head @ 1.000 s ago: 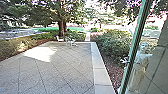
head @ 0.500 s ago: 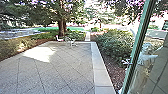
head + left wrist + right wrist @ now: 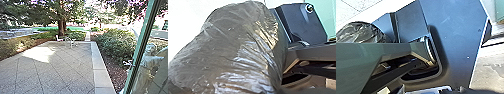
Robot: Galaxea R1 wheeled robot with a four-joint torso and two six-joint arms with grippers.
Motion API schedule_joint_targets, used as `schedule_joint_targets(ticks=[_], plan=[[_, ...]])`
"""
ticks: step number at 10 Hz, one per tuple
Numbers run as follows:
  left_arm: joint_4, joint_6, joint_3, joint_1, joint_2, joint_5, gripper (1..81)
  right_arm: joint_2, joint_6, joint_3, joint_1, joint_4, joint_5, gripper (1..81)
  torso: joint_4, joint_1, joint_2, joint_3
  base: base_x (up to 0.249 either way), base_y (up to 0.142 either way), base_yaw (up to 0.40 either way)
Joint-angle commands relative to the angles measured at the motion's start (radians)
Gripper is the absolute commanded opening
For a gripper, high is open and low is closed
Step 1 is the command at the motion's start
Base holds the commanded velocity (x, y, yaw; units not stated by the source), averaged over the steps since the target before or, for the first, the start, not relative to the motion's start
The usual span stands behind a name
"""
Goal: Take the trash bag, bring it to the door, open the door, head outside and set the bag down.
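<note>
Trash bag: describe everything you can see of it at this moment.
The trash bag looks like thin, glossy, grey-brown plastic, partly see-through. It bulges roundly, as if filled, with many fine creases catching the light. In the left wrist view it partly hides the robot's dark plate. Whether they touch, and what holds the bag, I cannot tell.

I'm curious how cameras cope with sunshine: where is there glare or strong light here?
Head view: a bright sunlit patch on duller paving, the tree trunk dark against pale gaps; left wrist view: streaky shine on the trash bag, white glare behind it; right wrist view: small glints on its folds.
</note>
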Motion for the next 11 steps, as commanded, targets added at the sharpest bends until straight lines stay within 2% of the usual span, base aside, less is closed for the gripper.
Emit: schedule_joint_targets(ticks=[1, 11], plan=[[0.0, 0.001, 0.0, -0.049, 0.002, 0.063, 1.0, 0.019, -0.006, 0.013, 0.036, -0.01, -0.058, 81.1, 0.0, 0.0, 0.0, 0.0, 0.099, 0.0, 0.0], [-0.003, -0.001, 0.0, -0.049, 0.003, 0.063, 1.0, 0.018, 0.0, 0.015, 0.045, -0.005, -0.059, 81.1, 0.0, 0.0, 0.0, 0.0, 0.099, 0.0, 0.0]])
